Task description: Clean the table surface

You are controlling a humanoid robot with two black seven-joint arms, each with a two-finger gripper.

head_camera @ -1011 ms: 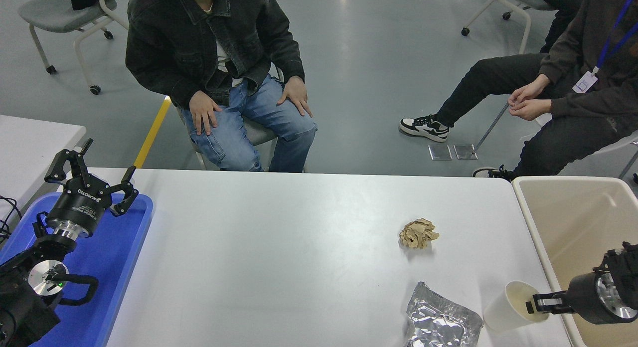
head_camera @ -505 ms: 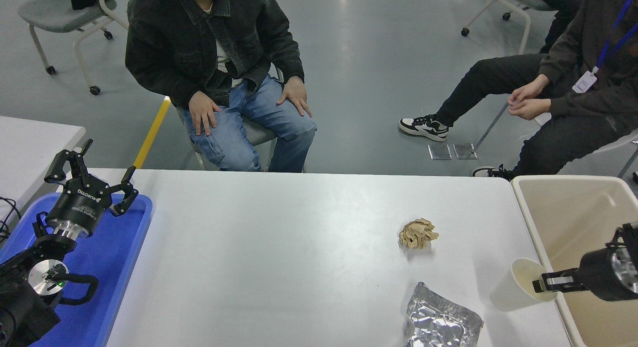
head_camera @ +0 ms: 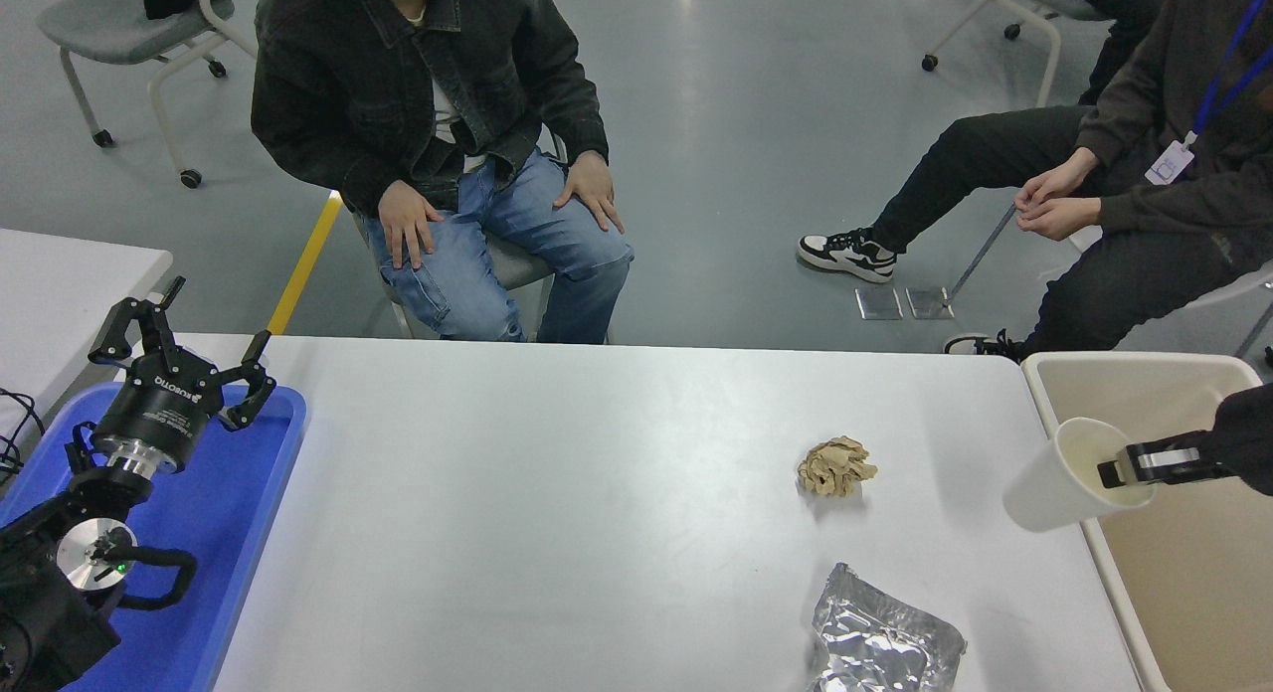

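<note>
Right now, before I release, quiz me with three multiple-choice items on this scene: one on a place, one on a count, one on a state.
1. Where is the white paper cup?
A. inside the blue tray
B. at the beige bin's near-left rim
C. beside the foil

2. How many loose items lie on the table surface?
A. two
B. four
C. none

3. What is the right gripper doing?
A. hanging open
B. gripping foil
C. gripping the cup's rim

Answers: 1 B, the cup overlaps the bin's edge. 2 A, the crumpled brown paper and the foil wrapper. 3 C, its fingers pinch the tilted cup's rim.
</note>
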